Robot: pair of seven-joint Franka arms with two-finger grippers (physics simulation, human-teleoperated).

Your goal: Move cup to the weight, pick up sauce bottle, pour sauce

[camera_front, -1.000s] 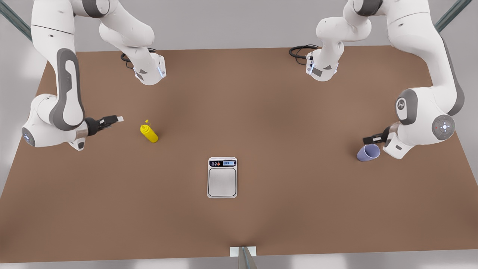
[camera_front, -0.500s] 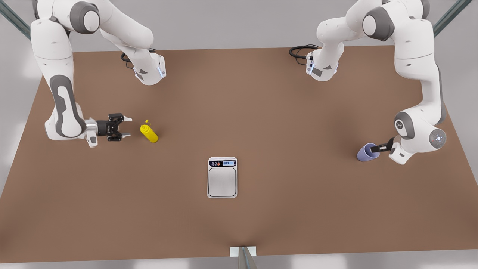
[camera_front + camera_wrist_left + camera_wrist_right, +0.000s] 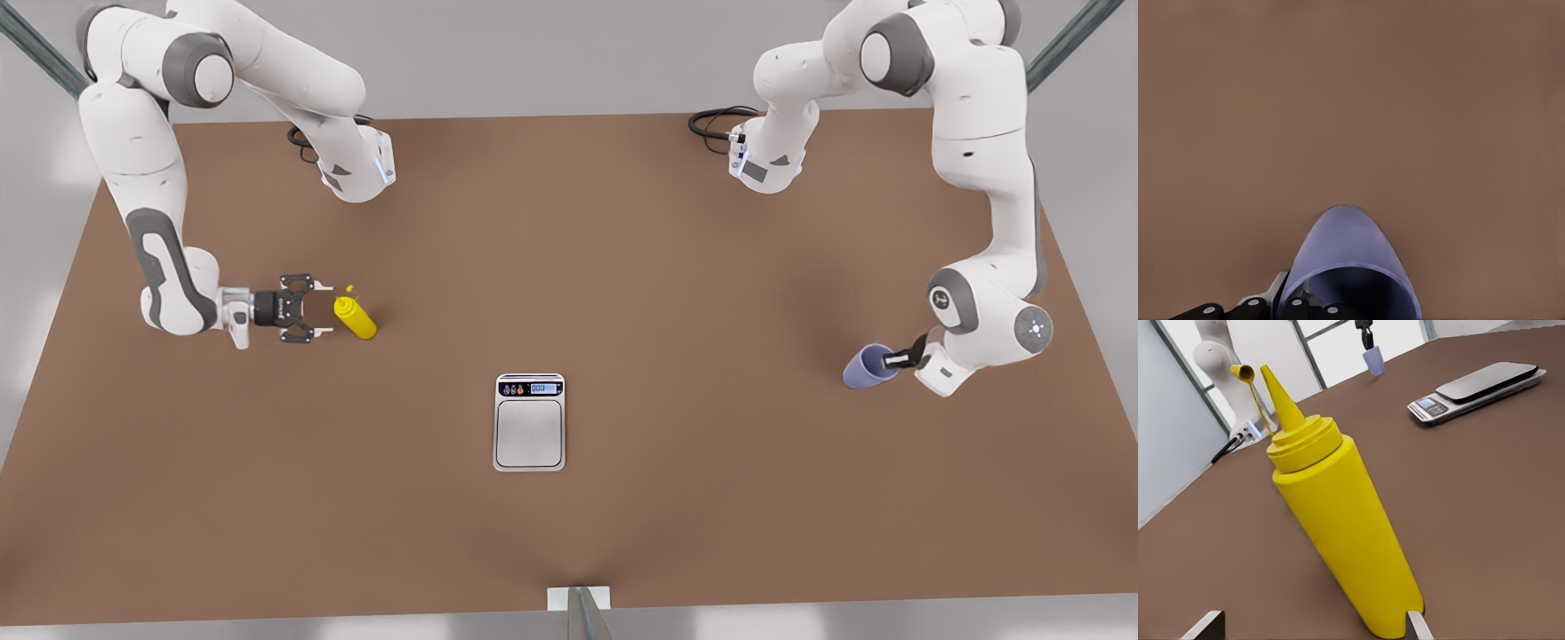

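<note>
**Cup's in the pincer, bottle's next: notes on how these two will handle**

The left pincer (image 3: 896, 359) sits at the front view's right with one finger inside the small lavender-blue tapered cup (image 3: 867, 367) and the other outside, pinching the wall at the rim. The cup is near that edge of the brown counter (image 3: 622, 267), well apart from the flat silver kitchen scale (image 3: 529, 422) in the middle. I can't tell whether it's lifted off the surface.

The cup looks thin-walled and light, I'd guess, so a rim pinch should carry it fine, but it'll likely swing or tip if the arm moves fast.

The right pincer (image 3: 322, 310) is at the front view's left, spread wide, fingertips just beside the bright yellow squeeze bottle (image 3: 356, 317) and not touching yet. The bottle stands upright. I'd call it soft plastic with a smooth, maybe slippery body, so grab mid-body, not the thin nozzle, and go easy or it could squirt early.

What the views add:
- The right wrist view shows the yellow bottle's (image 3: 1341, 533) little cap (image 3: 1242, 373) dangling open on a tether beside the nozzle, and both fingertips (image 3: 1203, 627) flanking the base.
- The left wrist view shows the cup's (image 3: 1348, 267) open mouth with a finger (image 3: 1313, 308) inside it.
- The front view gives the overall layout and the gap to the scale.
</note>
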